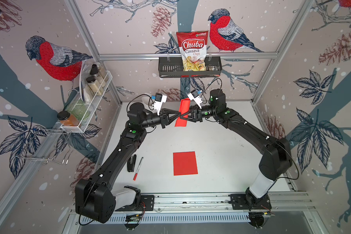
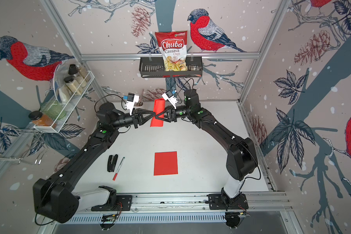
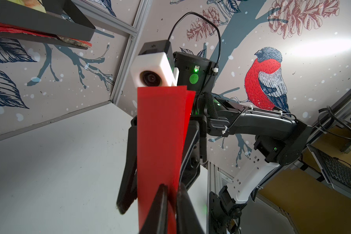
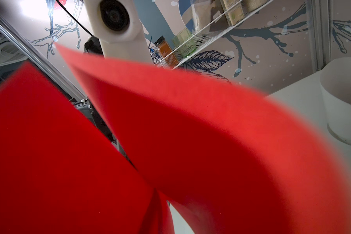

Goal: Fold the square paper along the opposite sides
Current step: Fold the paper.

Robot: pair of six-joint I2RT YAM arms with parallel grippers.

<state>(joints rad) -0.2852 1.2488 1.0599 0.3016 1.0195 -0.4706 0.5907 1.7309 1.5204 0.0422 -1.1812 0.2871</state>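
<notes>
The square paper [image 1: 184,105] hangs upright in the air over the far middle of the table [image 1: 221,152]. It is doubled over and sits between my two grippers, which meet tip to tip. My left gripper [image 3: 171,194] is pinched on it. My right gripper [image 1: 183,117] has its jaws part-spread, one on each side of the strip, and I cannot tell whether they press it. A second red sheet [image 1: 185,163] lies flat, nearer my bases.

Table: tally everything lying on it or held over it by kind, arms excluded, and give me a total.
Red paper sheets: 2 (one held aloft, one lying flat)
Black stapler: 1
Red-tipped marker: 1
White tub: 1
Total: 5
</notes>
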